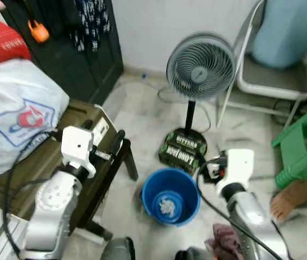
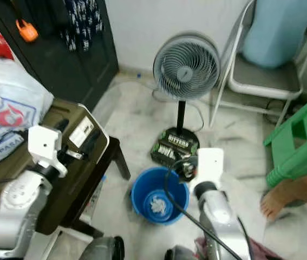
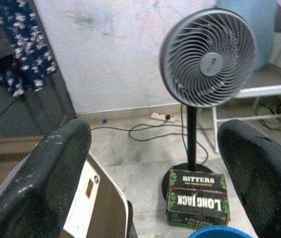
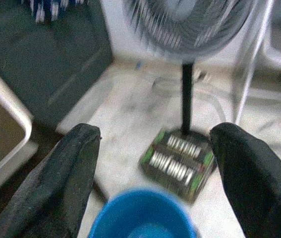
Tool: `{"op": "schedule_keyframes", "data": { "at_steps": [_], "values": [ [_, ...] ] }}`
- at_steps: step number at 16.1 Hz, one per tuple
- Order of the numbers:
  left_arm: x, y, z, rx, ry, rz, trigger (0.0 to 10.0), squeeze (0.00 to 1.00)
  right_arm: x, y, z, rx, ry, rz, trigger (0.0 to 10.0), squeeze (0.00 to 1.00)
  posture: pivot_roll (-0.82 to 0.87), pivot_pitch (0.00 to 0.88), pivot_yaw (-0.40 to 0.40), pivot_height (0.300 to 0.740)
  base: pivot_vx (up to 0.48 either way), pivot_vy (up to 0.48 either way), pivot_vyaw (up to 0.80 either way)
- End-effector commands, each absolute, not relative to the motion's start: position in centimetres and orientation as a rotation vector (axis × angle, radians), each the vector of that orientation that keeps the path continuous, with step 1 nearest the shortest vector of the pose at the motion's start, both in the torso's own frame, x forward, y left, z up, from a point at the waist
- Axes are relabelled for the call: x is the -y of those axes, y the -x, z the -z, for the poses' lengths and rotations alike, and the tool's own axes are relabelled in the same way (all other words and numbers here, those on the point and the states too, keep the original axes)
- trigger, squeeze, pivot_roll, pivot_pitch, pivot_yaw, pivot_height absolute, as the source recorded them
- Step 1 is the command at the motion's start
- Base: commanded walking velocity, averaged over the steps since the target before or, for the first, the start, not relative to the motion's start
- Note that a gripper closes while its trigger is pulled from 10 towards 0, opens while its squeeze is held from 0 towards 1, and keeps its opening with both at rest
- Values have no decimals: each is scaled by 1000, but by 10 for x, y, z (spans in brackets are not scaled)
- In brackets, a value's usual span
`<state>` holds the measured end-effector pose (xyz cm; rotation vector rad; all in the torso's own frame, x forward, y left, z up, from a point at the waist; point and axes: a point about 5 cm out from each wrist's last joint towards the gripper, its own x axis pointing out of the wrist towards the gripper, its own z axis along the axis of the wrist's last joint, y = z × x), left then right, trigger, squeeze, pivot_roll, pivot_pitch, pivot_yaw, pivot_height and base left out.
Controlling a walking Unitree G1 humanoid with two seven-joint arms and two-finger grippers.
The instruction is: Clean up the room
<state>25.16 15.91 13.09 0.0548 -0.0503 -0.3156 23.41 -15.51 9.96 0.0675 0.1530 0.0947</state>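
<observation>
Both claws gape wide and empty: the left claw (image 3: 152, 178) beside the tabletop (image 1: 50, 157), the right claw (image 4: 152, 168) above the blue bucket (image 1: 170, 196) on the floor. Likely light, stiff plastic, the bucket should lift best pinched at its rim; the crumpled wad (image 1: 167, 206) inside looks soft.

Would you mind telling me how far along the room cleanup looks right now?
Done: one crumpled scrap lies in the blue bucket. In hand: nothing; the left claw and right claw are both open and empty. Left: the green carton on the fan base, the cloth on the floor, and the bags on the table.
</observation>
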Motion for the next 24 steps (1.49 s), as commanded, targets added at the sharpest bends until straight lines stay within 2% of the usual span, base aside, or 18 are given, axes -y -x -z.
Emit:
{"op": "schedule_keyframes", "data": {
  "at_steps": [1, 2, 5, 10, 11, 14, 19, 24],
  "values": [
    [-163, -251, -122, 17, -29, 271, 10000, 0, 159, -233, -105, -113, -74, -66, 10000, 47, -20, 0, 67, 740, 0, 0, 0],
    [-162, -250, -114, -2, -8, 261, 10000, 0, 161, -231, -102, -117, -108, -45, 10000, 0, -35, 0, 73, 740, 0, 0, 0],
    [-164, -248, -103, -17, -17, 261, 10000, 0, 160, -233, -99, -95, -87, -53, 10000, 0, -38, 0, 64, 740, 0, 0, 0],
    [-168, -258, -112, 33, -17, 211, 10000, 0, 155, -245, -112, -43, -28, -132, 10000, 0, -52, 0, 29, 740, 0, 0, 800],
    [-170, -259, -114, 39, -22, 204, 10000, 0, 159, -247, -112, -55, -64, -102, 10000, 0, -53, 0, 25, 740, 0, 0, 800],
    [-179, -256, -113, 41, -53, 197, 10000, 0, 163, -249, -117, -39, -29, -104, 10000, 0, -51, 0, 17, 740, 0, 0, 800],
    [-176, -263, -116, 64, -53, 196, 10000, 0, 156, -255, -122, -16, -23, -139, 10000, 0, -55, 0, 13, 740, 0, 0, 800],
    [-172, -259, -114, 50, -28, 238, 10000, 0, 161, -255, -123, -9, -20, -128, 10000, 0, -54, 0, 16, 740, 0, 0, 800]
  ]
}}
